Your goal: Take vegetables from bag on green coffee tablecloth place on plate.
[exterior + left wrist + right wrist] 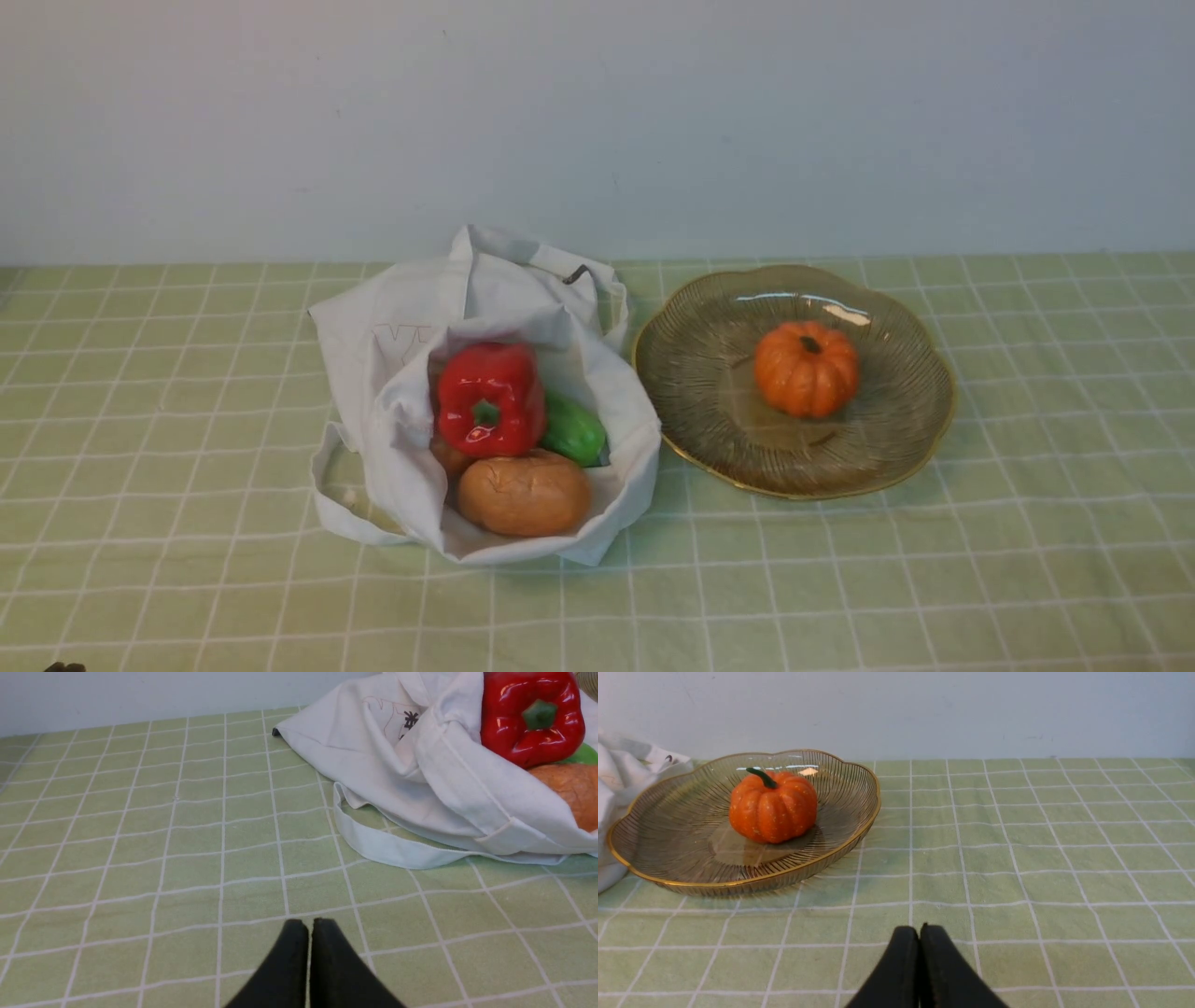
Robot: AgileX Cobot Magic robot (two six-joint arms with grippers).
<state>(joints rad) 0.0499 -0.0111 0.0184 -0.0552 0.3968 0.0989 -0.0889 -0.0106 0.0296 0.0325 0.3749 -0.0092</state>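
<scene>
Orange pumpkin [806, 369] on the plate [709, 373]; pepper and cucumber in the bag [392, 373].

The small green cucumber [572, 430] is partly hidden, wedged behind the glossy red bell pepper [490, 399] and a brown bread roll [524, 492]; a second brownish item under the pepper is too covered to name. The tote's printed letter is faint and creased. Bag and ribbed, gold-rimmed glass plate sit side by side, nearly touching, mid-worktop toward the far edge of the green coffee tablecloth [1027, 560]. Left gripper [309, 926] and right gripper [919, 933] hover low over bare cloth, fingertips pressed together, holding nothing; their arms are cut off.
</scene>
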